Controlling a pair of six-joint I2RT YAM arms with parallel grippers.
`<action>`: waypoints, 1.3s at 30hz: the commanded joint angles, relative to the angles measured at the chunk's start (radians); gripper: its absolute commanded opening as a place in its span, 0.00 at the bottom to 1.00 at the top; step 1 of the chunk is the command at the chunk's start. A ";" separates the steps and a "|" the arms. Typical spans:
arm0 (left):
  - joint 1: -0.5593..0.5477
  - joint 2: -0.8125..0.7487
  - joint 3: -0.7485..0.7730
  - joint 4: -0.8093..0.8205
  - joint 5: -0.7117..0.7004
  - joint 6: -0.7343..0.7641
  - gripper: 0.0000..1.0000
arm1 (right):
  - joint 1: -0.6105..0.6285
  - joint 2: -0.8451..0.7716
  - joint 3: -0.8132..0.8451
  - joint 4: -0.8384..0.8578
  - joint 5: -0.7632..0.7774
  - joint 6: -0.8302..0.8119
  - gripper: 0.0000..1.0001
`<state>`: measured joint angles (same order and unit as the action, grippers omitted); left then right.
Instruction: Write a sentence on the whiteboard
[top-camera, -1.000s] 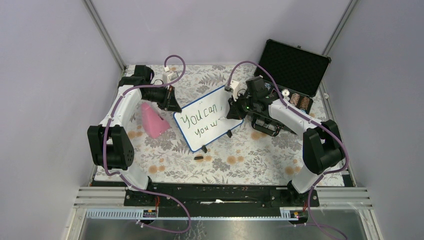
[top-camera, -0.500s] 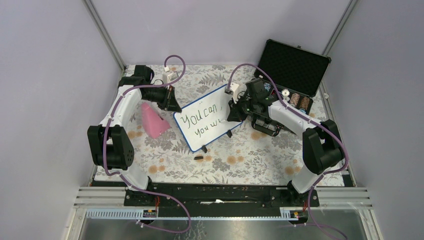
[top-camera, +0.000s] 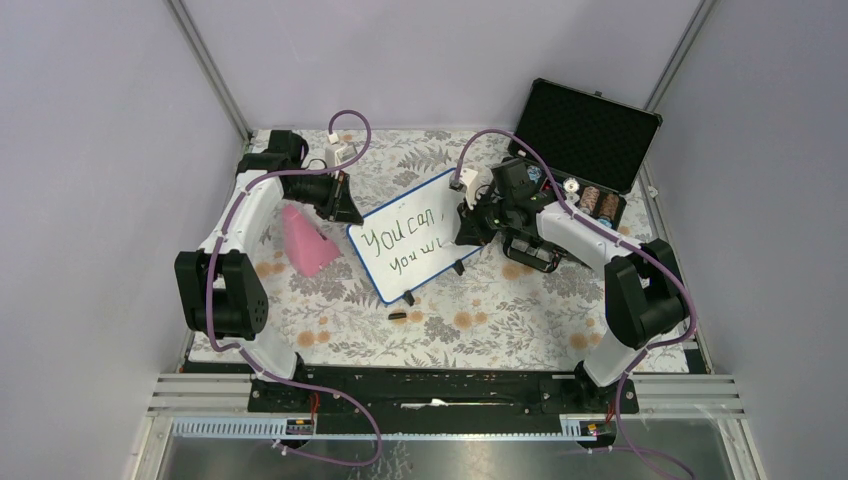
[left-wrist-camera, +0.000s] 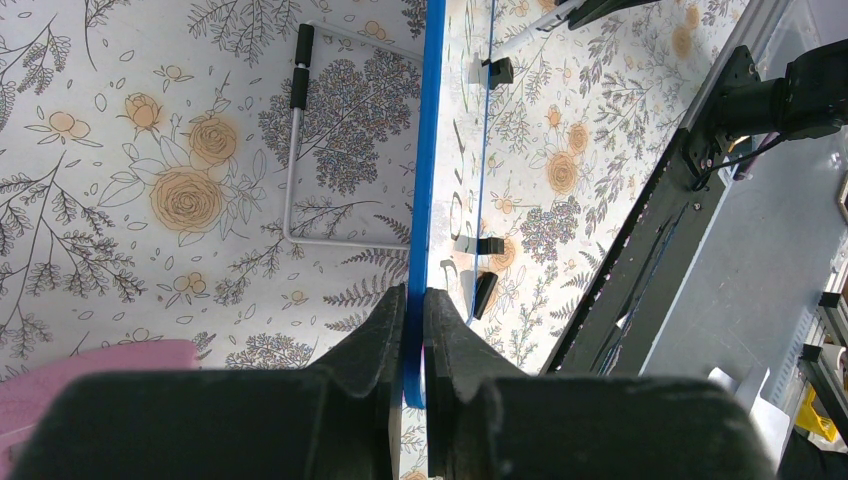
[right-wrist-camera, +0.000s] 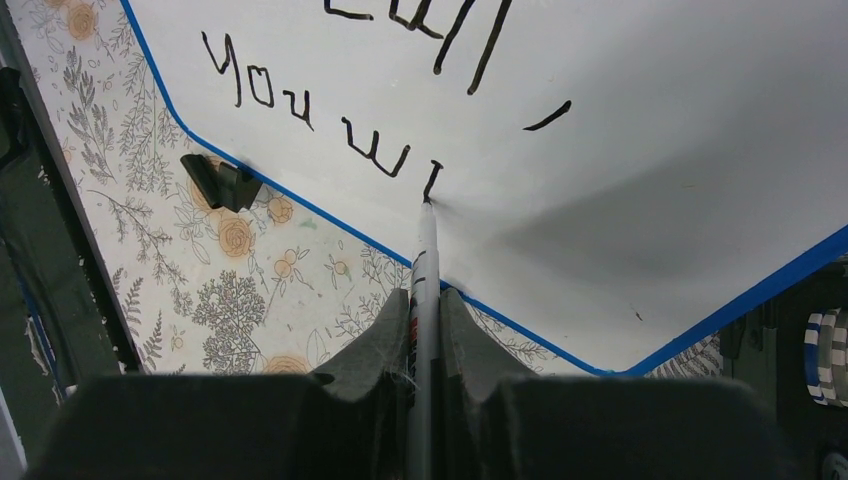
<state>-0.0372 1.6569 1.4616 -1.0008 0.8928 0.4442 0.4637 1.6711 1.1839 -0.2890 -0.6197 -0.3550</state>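
We see the whiteboard (top-camera: 440, 205), a small white rectangle with a thin blue frame, rounded corners and black clip feet. It stands tilted near the middle of the floral bench (top-camera: 500, 310), turned at an angle to its edges. The sentence (top-camera: 400, 238) runs in dark marker over two lines: "You can," above, "You wi" and one further stroke below.
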 joint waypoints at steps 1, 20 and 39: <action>-0.009 -0.004 0.011 0.033 -0.048 0.012 0.00 | 0.006 -0.017 0.006 -0.001 0.023 -0.028 0.00; -0.010 -0.011 0.008 0.033 -0.048 0.010 0.00 | 0.007 -0.063 0.034 -0.030 -0.011 -0.012 0.00; -0.012 -0.014 0.005 0.033 -0.049 0.011 0.00 | 0.008 -0.044 0.092 -0.019 0.012 0.021 0.00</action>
<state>-0.0376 1.6569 1.4616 -1.0008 0.8925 0.4438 0.4648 1.6169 1.2217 -0.3313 -0.6140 -0.3492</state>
